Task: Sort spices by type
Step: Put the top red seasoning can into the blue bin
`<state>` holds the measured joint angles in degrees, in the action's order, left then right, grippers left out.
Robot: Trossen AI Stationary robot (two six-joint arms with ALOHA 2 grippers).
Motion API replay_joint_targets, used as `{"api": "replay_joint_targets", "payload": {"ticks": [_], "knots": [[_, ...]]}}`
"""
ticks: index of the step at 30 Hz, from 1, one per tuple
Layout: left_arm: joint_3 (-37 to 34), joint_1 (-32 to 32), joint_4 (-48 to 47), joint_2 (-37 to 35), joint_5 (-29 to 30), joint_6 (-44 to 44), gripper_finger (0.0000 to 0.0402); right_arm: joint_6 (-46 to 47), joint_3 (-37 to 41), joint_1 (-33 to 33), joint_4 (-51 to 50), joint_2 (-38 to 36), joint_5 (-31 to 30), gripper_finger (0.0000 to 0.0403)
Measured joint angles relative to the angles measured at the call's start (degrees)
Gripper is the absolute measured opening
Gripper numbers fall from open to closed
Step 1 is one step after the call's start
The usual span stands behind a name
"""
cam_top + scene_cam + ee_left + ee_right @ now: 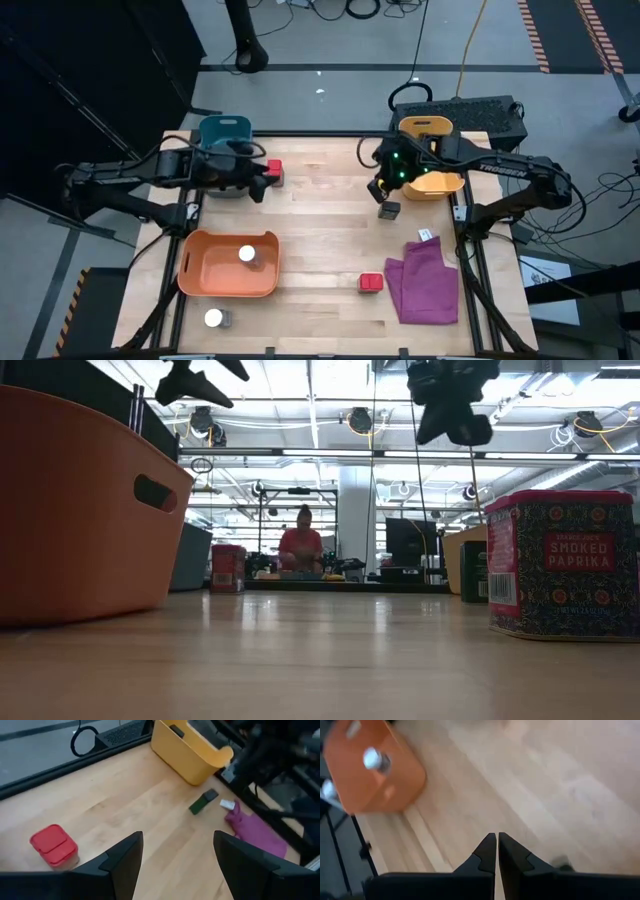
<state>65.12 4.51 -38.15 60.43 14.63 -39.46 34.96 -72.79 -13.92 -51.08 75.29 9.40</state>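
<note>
One red box [274, 171] stands on the table at the far left, beside the teal bin [225, 133]; it also shows in the left wrist view [52, 845]. My left gripper [262, 186] hovers open just beside it, above the table, with nothing between its fingers [125, 855]. A dark grey box [389, 209] lies near the yellow bin [432, 150]. My right gripper [381, 192] hangs shut and empty above it [497, 837]. A second red box [371, 284] stands near the front. One white-lidded jar [247, 255] stands in the orange bin [200, 275], another [214, 319] outside it.
A purple cloth [425, 285] lies at the front right with a small white tag [425, 236] at its far end. Bare wood lies in the table's middle between the bins. Beyond the far edge, a person [303, 545] sits in the room.
</note>
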Motion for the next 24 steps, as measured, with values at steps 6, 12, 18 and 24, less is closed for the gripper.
{"api": "replay_joint_targets", "payload": {"ticks": [6, 12, 18, 24], "knots": [[0.0, 2.56, -0.3, 3.34, -0.89, -6.67, 0.0248, 0.0, 0.0, 1.12, -2.42, 0.0, -0.28, 0.0], [7.07, 4.18, -7.8, 13.15, -4.01, -9.64, 0.0248, -0.47, 0.0, 0.32, -2.21, 0.0, -0.4, 0.0], [19.45, 9.48, -26.56, 24.53, -3.14, -9.7, 0.0248, -2.01, 0.0, -0.87, -2.13, 0.0, -0.94, 0.0], [19.98, 17.54, -26.83, 30.85, -6.26, -6.91, 0.0248, -3.35, 0.0, -1.13, -1.89, 0.0, -3.57, 0.0]]}}
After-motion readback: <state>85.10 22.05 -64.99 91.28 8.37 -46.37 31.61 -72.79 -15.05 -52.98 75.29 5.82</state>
